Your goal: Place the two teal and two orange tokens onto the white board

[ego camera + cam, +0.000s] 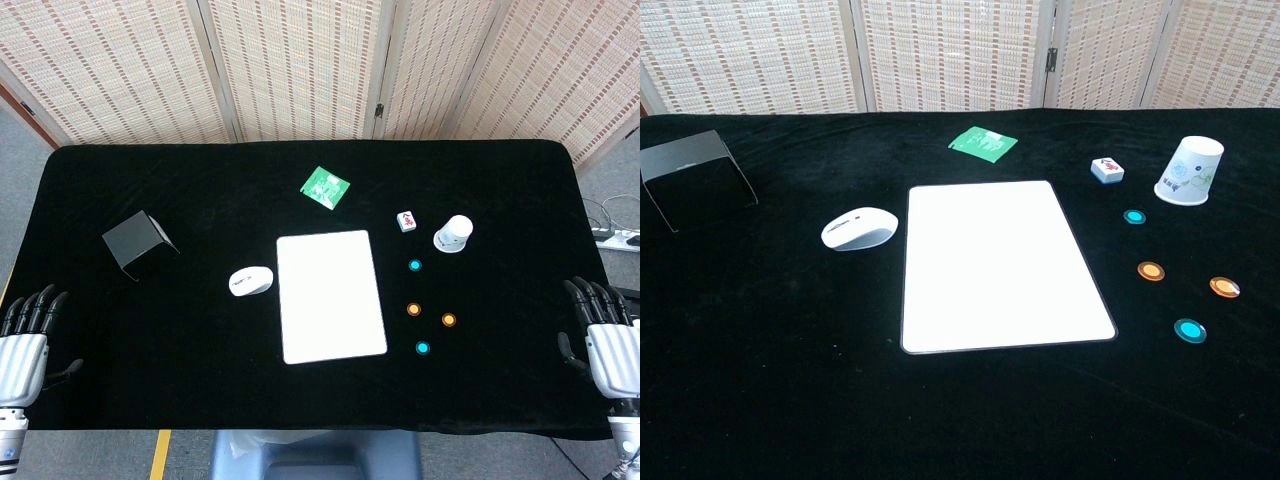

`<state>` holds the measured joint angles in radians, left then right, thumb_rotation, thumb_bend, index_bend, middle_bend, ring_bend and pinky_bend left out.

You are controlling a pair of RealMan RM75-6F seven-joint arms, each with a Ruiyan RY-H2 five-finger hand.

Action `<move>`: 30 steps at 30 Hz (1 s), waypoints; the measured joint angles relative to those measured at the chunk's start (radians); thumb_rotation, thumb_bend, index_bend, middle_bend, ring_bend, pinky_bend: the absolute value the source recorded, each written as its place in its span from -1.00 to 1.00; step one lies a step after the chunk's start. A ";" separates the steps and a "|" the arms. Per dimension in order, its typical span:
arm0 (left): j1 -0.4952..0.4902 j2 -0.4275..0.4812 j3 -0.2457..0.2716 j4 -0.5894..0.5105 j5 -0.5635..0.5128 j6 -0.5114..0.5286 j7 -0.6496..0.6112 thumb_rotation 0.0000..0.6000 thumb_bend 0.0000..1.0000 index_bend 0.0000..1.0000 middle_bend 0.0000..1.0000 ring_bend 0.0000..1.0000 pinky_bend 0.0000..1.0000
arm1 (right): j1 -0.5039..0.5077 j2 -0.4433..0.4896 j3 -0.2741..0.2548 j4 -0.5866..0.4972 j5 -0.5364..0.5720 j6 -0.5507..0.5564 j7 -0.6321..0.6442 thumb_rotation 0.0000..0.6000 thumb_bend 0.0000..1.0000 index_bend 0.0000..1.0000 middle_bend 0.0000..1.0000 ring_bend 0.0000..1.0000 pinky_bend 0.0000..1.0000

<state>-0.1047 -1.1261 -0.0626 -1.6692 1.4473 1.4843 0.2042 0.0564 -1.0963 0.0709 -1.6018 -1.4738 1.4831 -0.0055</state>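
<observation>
All four tokens, the near teal token (422, 348) included, sit on the bench right of the white board (330, 295), so the right hand (608, 345), fingers spread and empty, is nearer than the left hand (25, 340).

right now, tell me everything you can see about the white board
The white board is a flat, plain white rectangle with rounded corners and a thin dark edge, smooth and unmarked as far as the views show. It lies flat on the black tablecloth near the table's middle, long side running away from the robot. Nothing rests on it. The white mouse sits just beside its left edge, apparently not touching; the teal and orange tokens lie off to its right, clear of it.
</observation>
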 measured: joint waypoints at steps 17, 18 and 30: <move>0.007 0.005 0.003 0.000 0.008 0.011 -0.011 1.00 -0.61 -0.88 -0.99 -0.98 -1.00 | 0.054 -0.014 -0.020 0.011 -0.086 -0.054 0.023 1.00 0.05 -0.62 -0.80 -0.87 -1.00; 0.007 0.005 0.003 -0.001 0.009 0.012 -0.012 1.00 -0.61 -0.88 -0.99 -0.98 -1.00 | 0.065 -0.017 -0.024 0.011 -0.095 -0.072 0.020 1.00 0.05 -0.56 -0.80 -0.87 -1.00; 0.012 0.011 0.005 -0.006 0.010 0.016 -0.014 1.00 -0.61 -0.87 -0.99 -0.98 -1.00 | 0.215 -0.143 -0.068 0.060 -0.159 -0.310 -0.045 1.00 0.03 -0.29 -0.79 -0.96 -1.00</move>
<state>-0.0932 -1.1155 -0.0578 -1.6756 1.4574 1.5000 0.1906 0.2717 -1.2398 0.0028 -1.5417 -1.6327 1.1734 -0.0502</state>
